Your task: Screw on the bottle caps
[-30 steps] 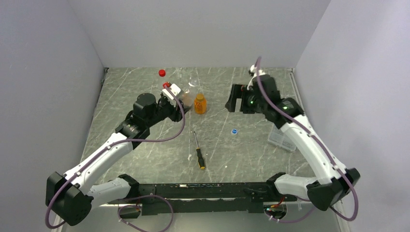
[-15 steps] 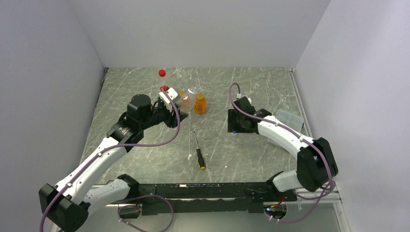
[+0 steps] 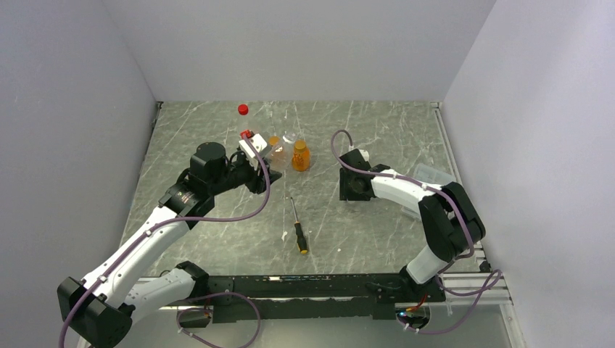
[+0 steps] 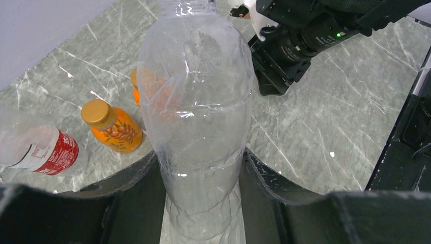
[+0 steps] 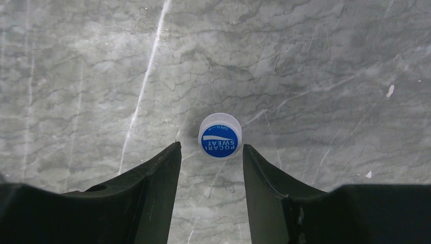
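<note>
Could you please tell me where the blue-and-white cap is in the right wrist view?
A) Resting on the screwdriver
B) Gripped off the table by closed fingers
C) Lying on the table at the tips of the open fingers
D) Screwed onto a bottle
C: the blue-and-white cap lies printed side up on the marble table, at the tips of the open right hand, and nothing is gripping it.

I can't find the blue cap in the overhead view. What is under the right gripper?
The blue cap lies printed top up on the table, at the fingertips of the open right gripper, apparently untouched in the wrist view. From overhead the gripper covers it.
</note>
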